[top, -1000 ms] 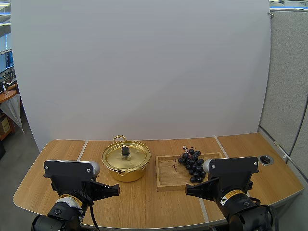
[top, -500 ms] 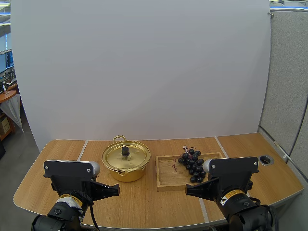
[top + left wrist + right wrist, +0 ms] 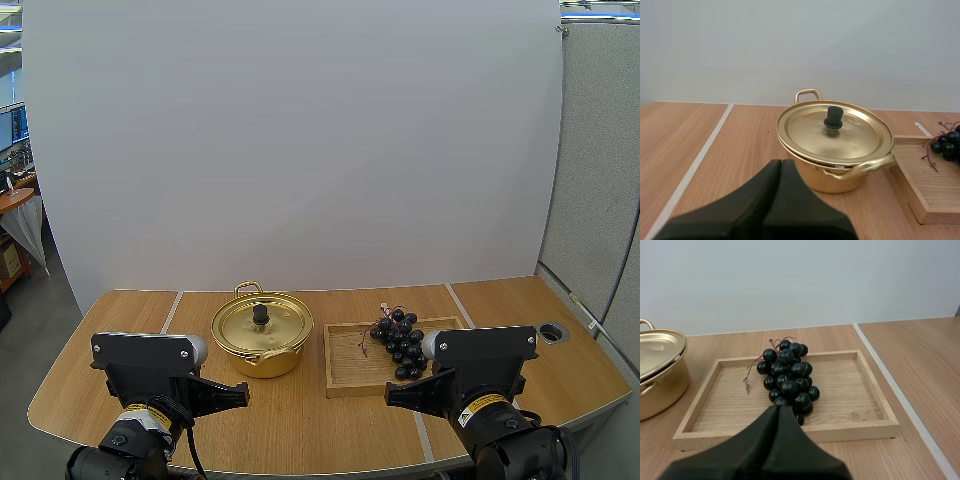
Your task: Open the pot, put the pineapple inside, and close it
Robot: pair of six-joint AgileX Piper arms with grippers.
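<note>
Grapes on tray, just beyond right jaws

Hiding the pot interior beneath the lid. Losing the far side of the wooden tray and most of the grapes, beside the pot, past the frame's edge. Masking the grapes' near end behind the right fingers.
</note>
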